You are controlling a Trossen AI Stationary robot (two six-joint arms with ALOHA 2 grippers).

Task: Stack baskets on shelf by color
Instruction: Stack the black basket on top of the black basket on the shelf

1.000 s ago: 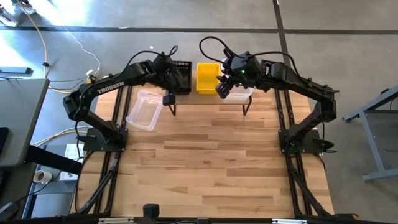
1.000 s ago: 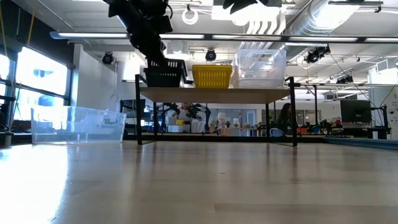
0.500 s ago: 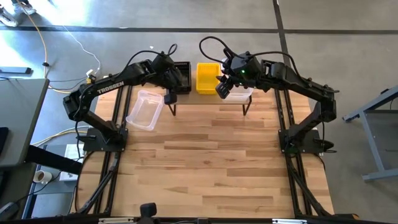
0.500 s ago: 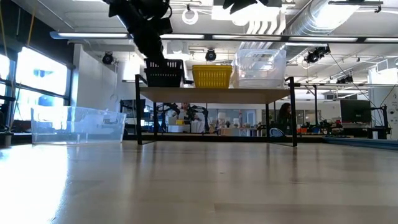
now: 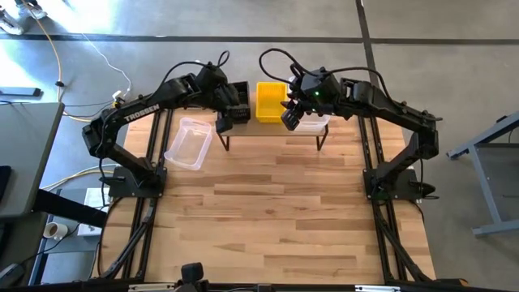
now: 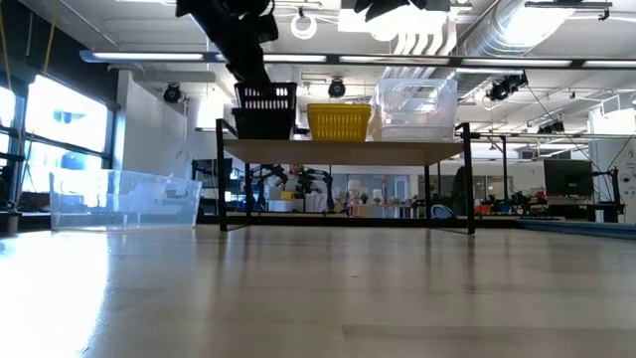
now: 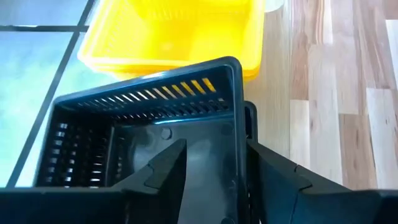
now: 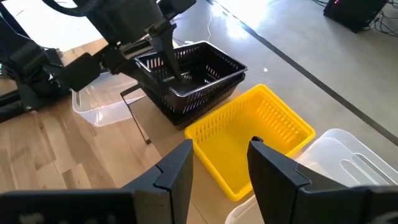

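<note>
A low wooden shelf (image 6: 348,151) stands at the table's far edge. On it sit a stack of black mesh baskets (image 6: 265,111), a yellow stack (image 6: 339,121) and a clear stack (image 6: 415,107). My left gripper (image 7: 214,149) is open above the black stack (image 8: 186,81), with one finger inside the top basket and one outside its near wall. My right gripper (image 8: 221,174) hovers open and holds nothing, above the yellow baskets (image 8: 249,137) and clear baskets (image 8: 336,168). Another clear basket (image 5: 188,143) rests on its base on the table, left of the shelf. My left gripper stands open astride the top black basket's near wall (image 7: 239,118), coming from above and pointing down, with one finger inside and one outside. Whether either finger touches the wall, I cannot tell. The basket sits nested on the black ones below it.
The shelf's thin black legs (image 5: 225,142) stand on the tabletop near the loose clear basket (image 6: 119,199). The wide wooden tabletop (image 5: 276,211) stretches toward the near edge. Both arm bases stand at the table's left and right sides.
My left gripper has opened, letting go of the top black basket's wall, and has risen a little. In the low view the black stack's top rim now stands higher than before.
</note>
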